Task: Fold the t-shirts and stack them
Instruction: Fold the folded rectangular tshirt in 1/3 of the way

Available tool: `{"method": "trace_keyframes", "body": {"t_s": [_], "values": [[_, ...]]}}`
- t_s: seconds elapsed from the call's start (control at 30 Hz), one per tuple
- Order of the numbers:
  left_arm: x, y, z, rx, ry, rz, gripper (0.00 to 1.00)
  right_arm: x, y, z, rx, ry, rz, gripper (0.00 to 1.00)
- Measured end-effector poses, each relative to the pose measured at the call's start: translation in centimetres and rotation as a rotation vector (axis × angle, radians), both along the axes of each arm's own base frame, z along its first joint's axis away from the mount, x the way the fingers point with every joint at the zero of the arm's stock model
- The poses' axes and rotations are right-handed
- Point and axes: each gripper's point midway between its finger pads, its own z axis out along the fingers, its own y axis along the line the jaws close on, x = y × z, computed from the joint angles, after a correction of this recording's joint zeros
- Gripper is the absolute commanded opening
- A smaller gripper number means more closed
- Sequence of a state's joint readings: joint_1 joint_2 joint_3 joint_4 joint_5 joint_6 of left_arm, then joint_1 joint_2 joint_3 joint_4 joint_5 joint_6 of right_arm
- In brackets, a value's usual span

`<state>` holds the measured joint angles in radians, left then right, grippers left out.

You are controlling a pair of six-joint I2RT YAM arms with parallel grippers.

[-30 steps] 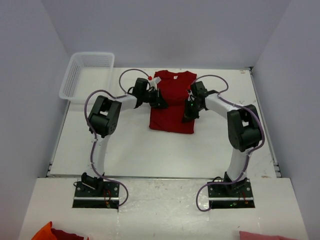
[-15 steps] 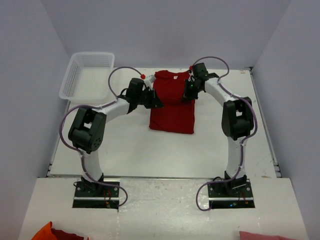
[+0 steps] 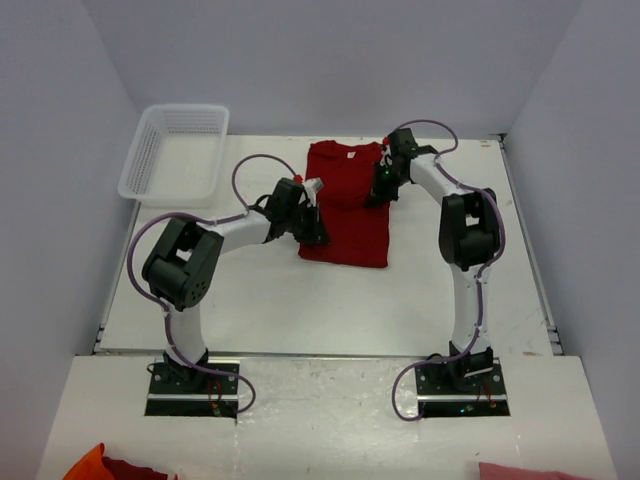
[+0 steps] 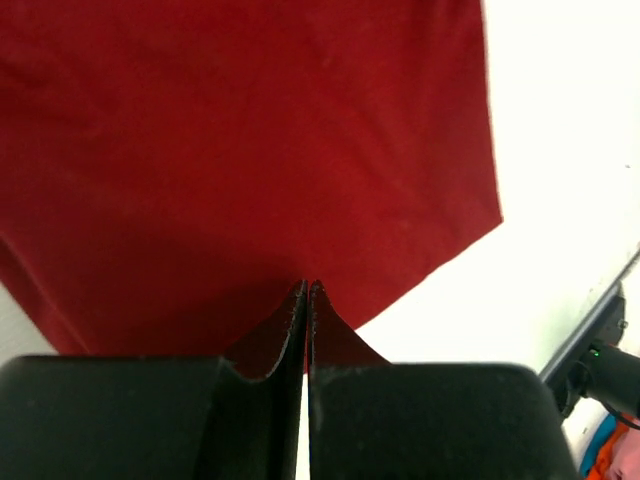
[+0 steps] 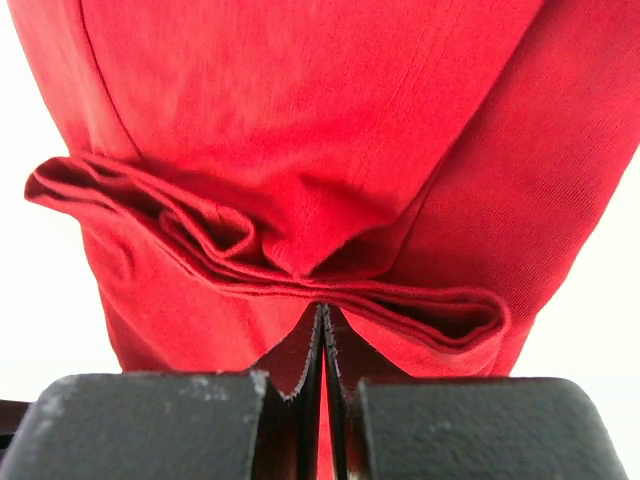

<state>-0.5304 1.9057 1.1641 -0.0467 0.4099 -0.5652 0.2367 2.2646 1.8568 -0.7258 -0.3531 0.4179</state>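
A dark red t-shirt (image 3: 346,205) lies flat at the back middle of the table, its sides folded in to a narrow rectangle and its collar at the far end. My left gripper (image 3: 313,230) is shut at the shirt's left edge, near the hem. In the left wrist view its tips (image 4: 305,286) rest on the smooth red cloth (image 4: 250,150) with nothing between them. My right gripper (image 3: 382,186) is shut at the shirt's right edge, near the sleeve. In the right wrist view its tips (image 5: 322,308) press against a bunched fold of the cloth (image 5: 300,265).
A white mesh basket (image 3: 175,150) stands at the back left corner of the table. Orange and red cloth (image 3: 100,466) lies at the bottom left of the near ledge, and pink cloth (image 3: 525,470) at its bottom right. Grey walls close in the table on three sides.
My left gripper has slid toward me along the shirt's left edge. My right gripper went from near the hem to the middle of the right edge. Both stayed shut.
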Motion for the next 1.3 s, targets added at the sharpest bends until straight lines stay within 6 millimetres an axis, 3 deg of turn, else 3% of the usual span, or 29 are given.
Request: {"method": "trace_keyframes", "body": {"t_s": [0.3,0.6,0.93,1.3], "values": [[-1.1,1.8,-3.7,0.095,0.065,0.045,0.00,2.2,-1.2,-1.4,0.002,0.024,-0.032,0.00],[-1.5,2.3,-3.9,0.088,0.033,0.056,0.00,2.0,-1.5,-2.0,0.009,0.070,-0.047,0.00],[-3.7,2.6,-4.1,0.057,0.016,0.062,0.00,0.7,-2.0,-2.7,0.044,0.141,-0.076,0.00],[-8.4,2.7,-4.2,0.052,0.046,0.044,0.00,-3.3,-1.8,-2.9,0.076,0.206,-0.080,0.00]]}}
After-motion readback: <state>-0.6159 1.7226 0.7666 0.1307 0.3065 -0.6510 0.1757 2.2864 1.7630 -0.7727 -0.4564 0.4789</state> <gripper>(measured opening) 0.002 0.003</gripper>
